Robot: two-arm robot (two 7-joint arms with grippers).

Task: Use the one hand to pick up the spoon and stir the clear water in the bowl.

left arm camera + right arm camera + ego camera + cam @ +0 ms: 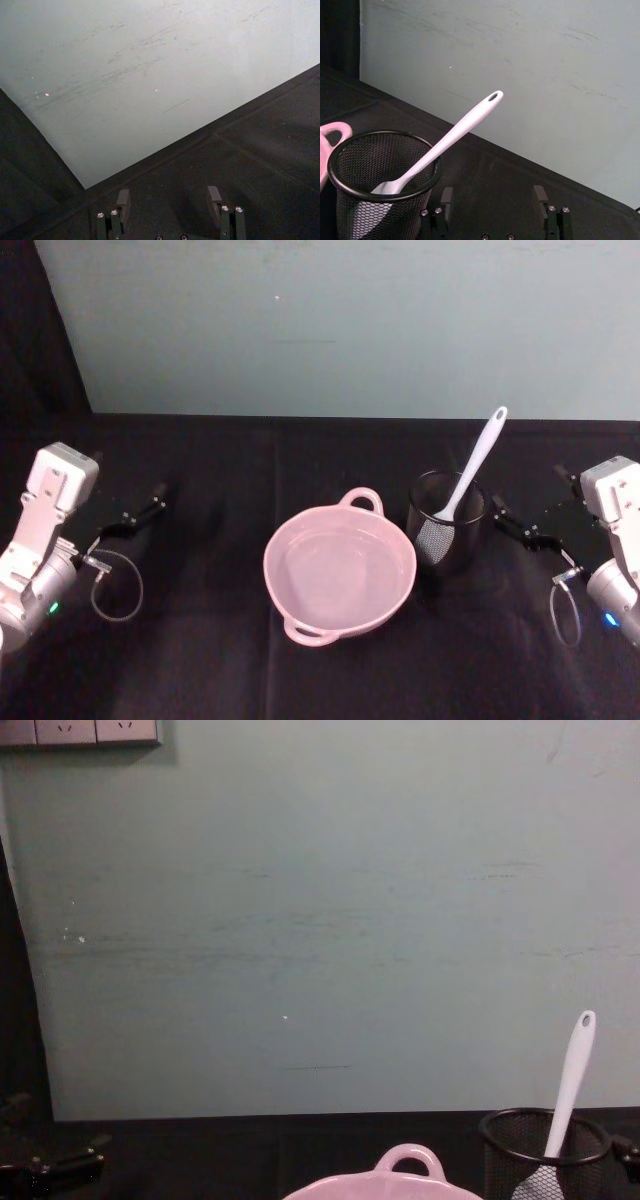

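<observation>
Bowl (268,568), seemingly holding water (338,575), spoon (476,464) in cup (438,543)

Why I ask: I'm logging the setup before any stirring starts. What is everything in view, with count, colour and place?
spoon: 1, white, standing head-down in the mesh cup, handle leaning up toward the wall
bowl: 1, pale pink, middle of the table, what looks like clear water inside, loop handles at near and far rim
mesh cup: 1, black, beside the bowl on the robot's right
table cover: 1, black, under everything
wall: 1, pale blue-green, behind the table
left hand: 1, black, open, far left of the table, apart from the things
right hand: 1, black, open, right of the mesh cup, holding nothing
</observation>
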